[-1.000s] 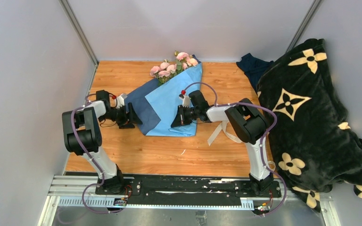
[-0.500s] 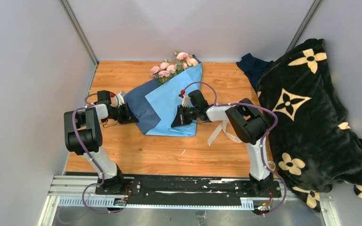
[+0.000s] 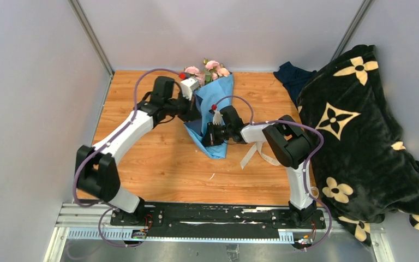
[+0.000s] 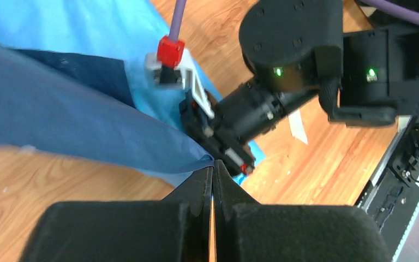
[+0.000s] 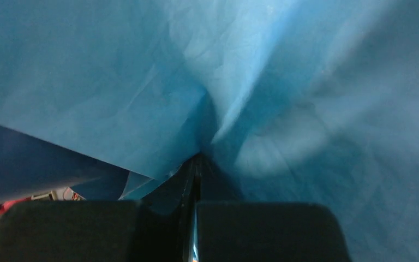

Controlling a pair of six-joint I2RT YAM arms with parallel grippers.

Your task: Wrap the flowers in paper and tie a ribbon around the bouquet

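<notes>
Left gripper (image 4: 213,179) is closed on a dark corner of the paper (image 4: 60,120), toward the far edge of the table (image 3: 142,172). Right gripper (image 5: 195,164) pinches a light fold. Best to draw the flap snug over the flowers (image 3: 211,66), with the right pinch anchoring. Left arm is stretched far; right elbow is folded, forearm pointing left.

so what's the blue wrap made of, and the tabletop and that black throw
The paper looks like a thin matte sheet, likely wrapping paper: it creases and folds softly, lighter on one face, darker on the other. The table is wood or wood-look laminate, with grain lines and a slight sheen. The blanket is probably plush fleece, fuzzy and slumping in soft folds.
</notes>
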